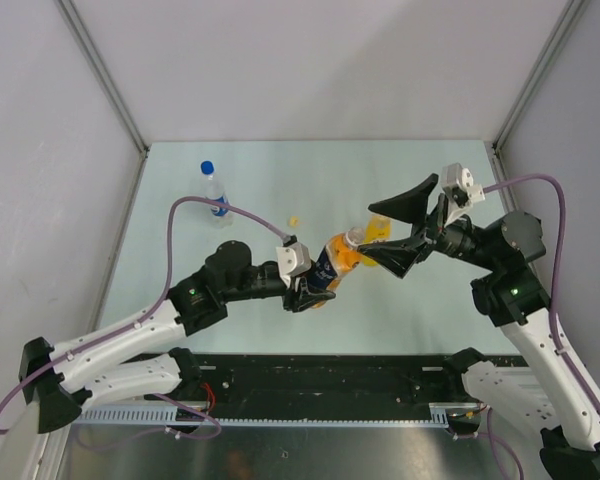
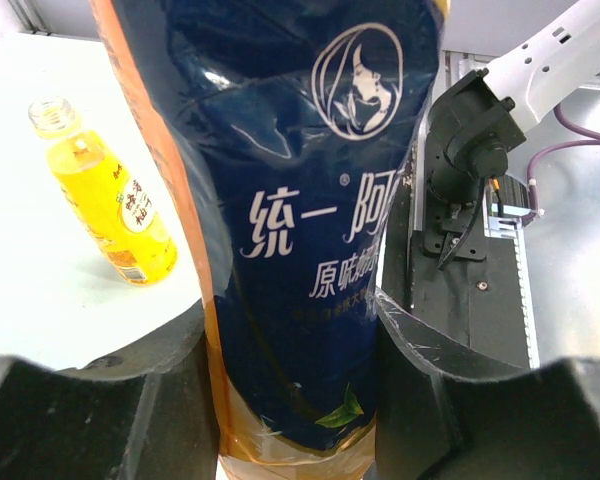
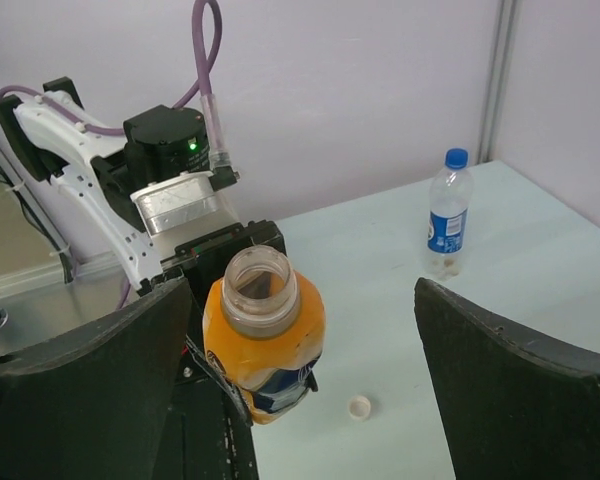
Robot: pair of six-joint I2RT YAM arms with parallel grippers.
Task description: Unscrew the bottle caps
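Jaws of the left gripper clenched on the blue-labelled lower body of the dark-labelled orange bottle. Jaws of the right gripper spread wide, just short of the bottle's neck and touching nothing. The held bottle is near the middle of the table in the top view, tilted with its mouth toward 2 o'clock. In the right wrist view that mouth is open and uncapped, with orange liquid visible below the shoulder. Just beyond the mouth, at 2 o'clock, is the yellow juice bottle, partly hidden by the right gripper from above. The left wrist view shows its neck open as well. At 10 o'clock from the held bottle a small loose cap, pale yellowish, lies on the table apart from every bottle. Farther out along the same 10 o'clock line, well apart from both arms, the clear water bottle stands upright with its blue cap on. Where the orange bottle's own cap lies cannot be told.
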